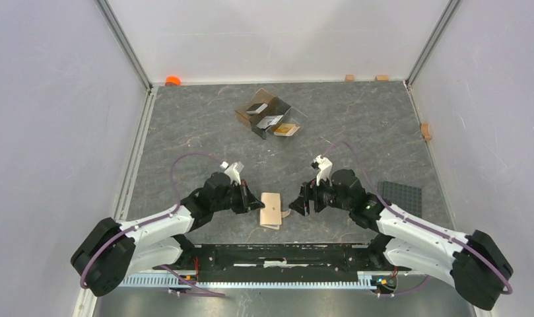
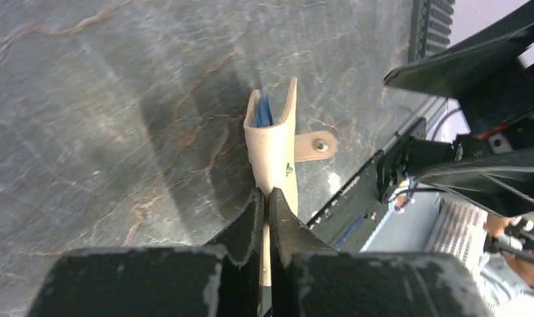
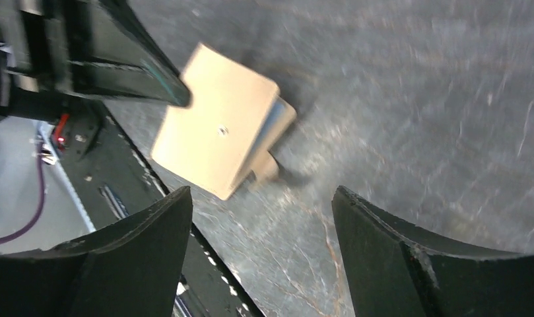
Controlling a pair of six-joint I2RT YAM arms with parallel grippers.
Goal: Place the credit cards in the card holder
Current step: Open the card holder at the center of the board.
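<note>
At the front edge of the desk (image 1: 185, 132), your left hand (image 2: 267, 198) pinches the tan card holder (image 1: 271, 210), its leaves slightly parted on blue pockets, snap tab out. Your right hand (image 1: 297, 205) hovers spread just beside it. Credit cards (image 1: 285, 129) lie well apart, far back in a clear box (image 1: 241, 115).

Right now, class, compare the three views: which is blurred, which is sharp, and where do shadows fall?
Right wrist view: blurred throughout, the wallet soft-edged. Left wrist view: sharp, with a dark shadow lying left of the wallet on the table. Top view: sharp and evenly lit, with no strong shadows.
</note>
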